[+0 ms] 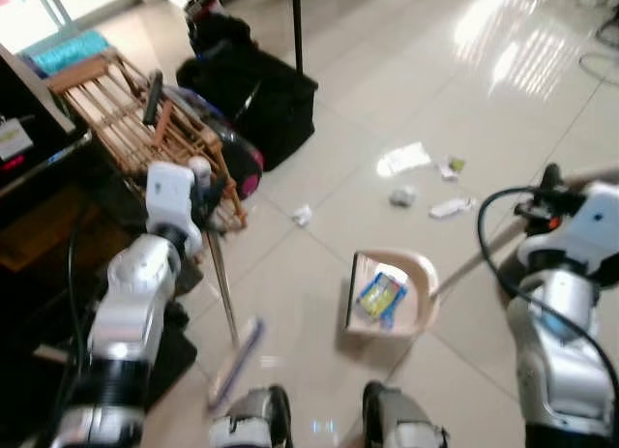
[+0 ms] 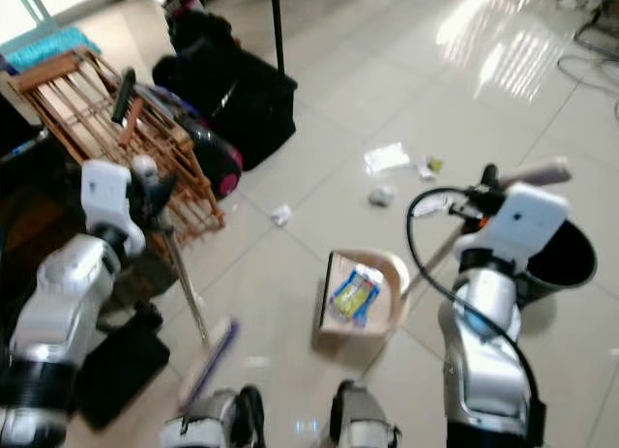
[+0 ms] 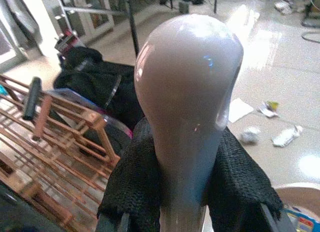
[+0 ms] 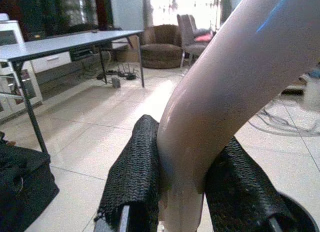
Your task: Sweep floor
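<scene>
In the left eye view, the broom (image 1: pixel 228 322) is held near its top by the left gripper (image 1: pixel 206 189), its brush head resting on the tiles just ahead of the robot's feet, while the dustpan (image 1: pixel 392 291) stands nearby with a blue and yellow wrapper (image 1: pixel 380 295) already inside; for a good stroke, the remaining paper scraps (image 1: pixel 416 177), lying well beyond the pan, would probably have to be drawn toward its open mouth with the pan kept flat. In the right eye view, the dustpan's long handle (image 2: pixel 437 253) is seen running up to the right gripper (image 2: pixel 488 192), with a black bin (image 2: pixel 564 258) just behind that arm; a wooden rack (image 2: pixel 116 148) and a black bag (image 2: pixel 237 95) stand close on the left and could be struck by the broom shaft on a wide swing. In the left wrist view, the rounded broom top is seen clenched between the black fingers (image 3: pixel 135 187). In the right wrist view, the curved handle is likewise gripped tightly between the padded fingers (image 4: pixel 137 167), with a table (image 4: pixel 60 44) well apart.
</scene>
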Robot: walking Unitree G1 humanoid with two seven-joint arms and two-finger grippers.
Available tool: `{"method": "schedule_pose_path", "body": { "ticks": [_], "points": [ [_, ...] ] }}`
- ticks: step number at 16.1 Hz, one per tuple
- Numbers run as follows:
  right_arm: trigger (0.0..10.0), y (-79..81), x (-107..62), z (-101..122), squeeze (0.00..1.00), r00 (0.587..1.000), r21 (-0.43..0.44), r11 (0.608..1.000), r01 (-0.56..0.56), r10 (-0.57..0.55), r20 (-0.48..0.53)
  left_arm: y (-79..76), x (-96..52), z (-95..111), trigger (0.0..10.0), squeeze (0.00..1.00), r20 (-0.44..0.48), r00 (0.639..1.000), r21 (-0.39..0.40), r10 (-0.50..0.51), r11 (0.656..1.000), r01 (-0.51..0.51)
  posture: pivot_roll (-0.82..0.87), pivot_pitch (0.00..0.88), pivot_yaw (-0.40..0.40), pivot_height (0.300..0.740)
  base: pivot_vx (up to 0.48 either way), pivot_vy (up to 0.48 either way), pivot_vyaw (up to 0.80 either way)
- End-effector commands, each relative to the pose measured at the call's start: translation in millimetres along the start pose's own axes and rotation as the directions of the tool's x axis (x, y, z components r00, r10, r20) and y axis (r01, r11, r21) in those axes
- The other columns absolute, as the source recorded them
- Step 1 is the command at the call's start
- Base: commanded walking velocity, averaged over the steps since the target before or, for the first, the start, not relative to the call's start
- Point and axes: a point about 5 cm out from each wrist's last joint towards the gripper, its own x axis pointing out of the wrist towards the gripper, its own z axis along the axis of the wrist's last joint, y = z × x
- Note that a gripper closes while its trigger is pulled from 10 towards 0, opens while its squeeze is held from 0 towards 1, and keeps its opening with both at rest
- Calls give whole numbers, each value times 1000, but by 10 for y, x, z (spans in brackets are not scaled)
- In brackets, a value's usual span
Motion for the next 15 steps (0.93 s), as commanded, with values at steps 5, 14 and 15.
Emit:
{"method": "schedule_pose_path", "body": {
  "ticks": [5, 14, 15],
  "points": [
    [10000, 23, 111, 403, 0, 1000, 57, 998, -6, 8, -27, -250, -64, 214, 10000, 0, 43, 997, 57, -61, 997, 58, -90, 157, 50, 740, 0, 0, -800],
    [10000, 106, 236, 760, 0, 994, 35, 996, -79, 82, -73, -340, -113, 305, 10000, 0, 62, 996, 95, -70, 993, 64, -89, 147, 29, 740, 231, 0, -513],
    [10000, 114, 242, 769, 0, 993, 41, 996, -85, 88, -75, -343, -117, 303, 10000, 0, 60, 996, 94, -68, 994, 62, -88, 143, 29, 740, 364, 0, 0]
  ]
}}
